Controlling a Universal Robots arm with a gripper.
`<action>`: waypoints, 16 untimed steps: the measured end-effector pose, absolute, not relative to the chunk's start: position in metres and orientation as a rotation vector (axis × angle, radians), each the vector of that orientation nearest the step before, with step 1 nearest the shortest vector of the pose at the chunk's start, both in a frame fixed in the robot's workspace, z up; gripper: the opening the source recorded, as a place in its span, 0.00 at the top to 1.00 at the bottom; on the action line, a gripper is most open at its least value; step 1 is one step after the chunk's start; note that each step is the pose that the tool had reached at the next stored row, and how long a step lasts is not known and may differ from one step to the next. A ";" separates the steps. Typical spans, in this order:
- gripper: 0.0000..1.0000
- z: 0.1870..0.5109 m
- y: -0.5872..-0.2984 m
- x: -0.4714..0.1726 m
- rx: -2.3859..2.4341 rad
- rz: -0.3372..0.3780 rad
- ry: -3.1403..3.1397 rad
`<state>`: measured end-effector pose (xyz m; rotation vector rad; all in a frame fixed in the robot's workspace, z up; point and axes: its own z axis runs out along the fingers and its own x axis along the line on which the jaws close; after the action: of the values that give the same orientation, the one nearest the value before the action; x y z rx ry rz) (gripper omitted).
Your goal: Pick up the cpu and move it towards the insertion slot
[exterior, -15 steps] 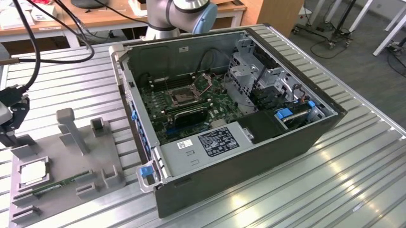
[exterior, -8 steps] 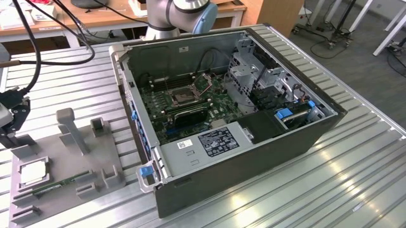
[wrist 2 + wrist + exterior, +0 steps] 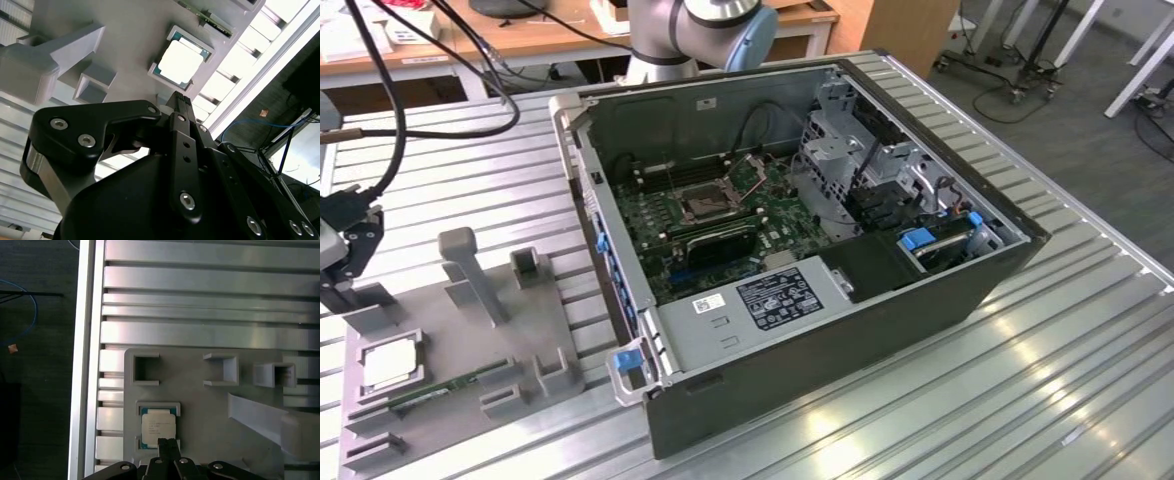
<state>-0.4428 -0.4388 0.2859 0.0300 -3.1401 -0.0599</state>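
the gripper (image 3: 168, 442) is cut off in both wrist views — fingers pressed together, empty, over one edge of the cpu (image 3: 158, 427), a silvery green-rimmed square seated in a grey fixture (image 3: 200, 405).

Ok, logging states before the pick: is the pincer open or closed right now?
Pincer: closed, holding nothing, tips together over the cpu.
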 end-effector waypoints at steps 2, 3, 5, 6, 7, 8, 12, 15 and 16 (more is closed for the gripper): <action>0.89 0.286 -0.439 -0.443 0.030 -0.060 -3.140; 0.89 0.286 -0.439 -0.443 0.030 -0.060 -3.140; 0.89 0.285 -0.440 -0.443 0.030 -0.060 -3.140; 0.89 0.284 -0.440 -0.443 0.030 -0.060 -3.140; 0.89 0.283 -0.440 -0.443 0.030 -0.060 -3.140; 0.89 0.283 -0.440 -0.443 0.030 -0.060 -3.140; 0.89 0.280 -0.440 -0.443 0.030 -0.060 -3.140; 0.89 0.279 -0.440 -0.443 0.030 -0.060 -3.140; 0.89 0.279 -0.440 -0.443 0.030 -0.060 -3.140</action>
<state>-0.4428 -0.4399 0.2788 0.0300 -3.1401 -0.0600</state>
